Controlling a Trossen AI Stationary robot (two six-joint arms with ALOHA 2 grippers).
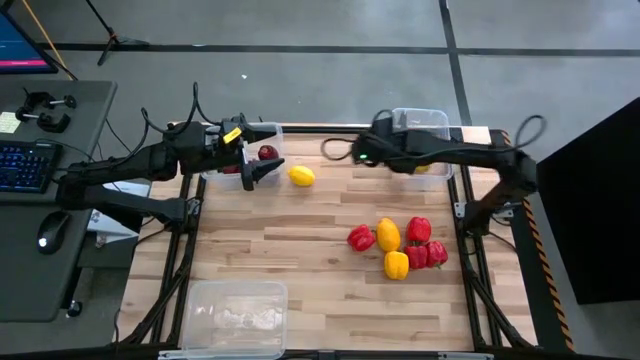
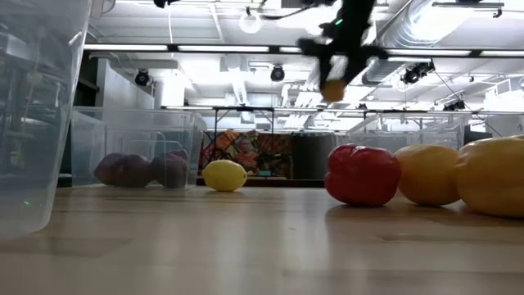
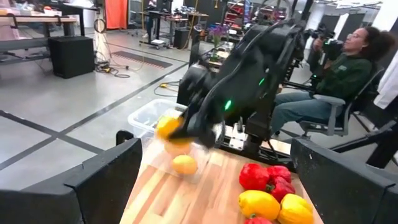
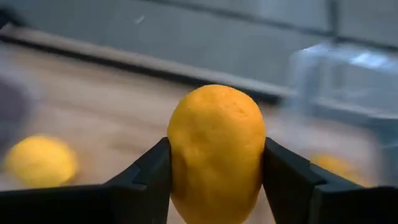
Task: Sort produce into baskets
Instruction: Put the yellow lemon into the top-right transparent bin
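Observation:
My right gripper [image 1: 345, 150] hangs above the far middle of the table, shut on a yellow-orange lemon [image 4: 216, 149]. A second lemon [image 1: 301, 176] lies on the table below it. My left gripper [image 1: 262, 172] stands open by the far-left basket [image 1: 272, 130], which holds dark maroon fruits [image 1: 267, 153]; nothing is between its fingers. The far-right basket [image 1: 425, 118] holds a lemon [image 1: 422, 168]. Red peppers [image 1: 418, 230] and yellow pieces [image 1: 397, 265] lie in a heap on the table's right. My right gripper pinches the lemon between its two fingers, one finger on each side of the lemon's middle [image 4: 180, 155]. The fingers slant downward from the table's right. The lemon [image 2: 332, 90] is lifted well clear of the table.
A third clear basket [image 1: 235, 300] stands at the near left edge with nothing in it. Bare wood lies between it and the heap of produce. A person sits beyond the table's right side [image 3: 348, 68]. A desk with a keyboard [image 1: 25, 165] stands left of the table.

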